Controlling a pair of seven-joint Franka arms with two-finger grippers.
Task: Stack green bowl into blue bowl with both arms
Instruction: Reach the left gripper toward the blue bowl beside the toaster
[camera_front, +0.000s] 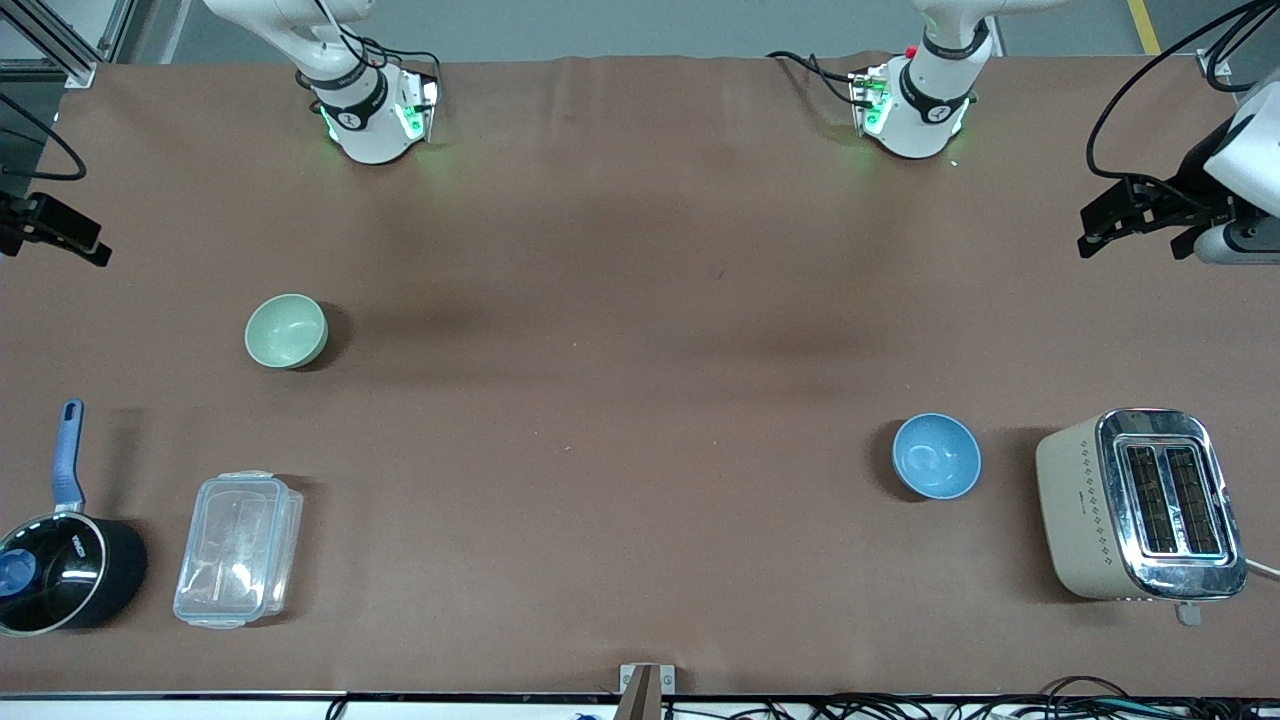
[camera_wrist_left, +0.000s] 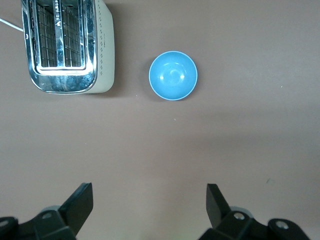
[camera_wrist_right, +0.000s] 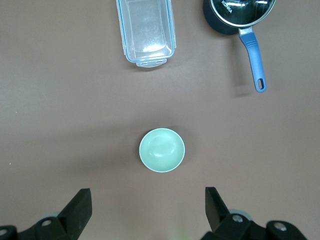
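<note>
1. Pale mint-green round bowl (camera_front: 286, 330) toward the right arm's end, at ten o'clock from table centre; right gripper (camera_wrist_right: 148, 206) above it, fingers spread for reaching.
2. Medium-blue round bowl (camera_front: 936, 456) at four o'clock, beside a cream toaster (camera_front: 1140, 504); left gripper (camera_wrist_left: 150, 206) likewise spread, nothing held.

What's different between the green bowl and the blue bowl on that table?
Colour: the green bowl is pale mint, the blue bowl medium blue. Place: the green bowl sits toward the right arm's end of the table and farther from the front camera; the blue bowl sits toward the left arm's end, nearer that camera, beside the toaster. Both are upright, empty, round, similar in size, and untouched.
</note>
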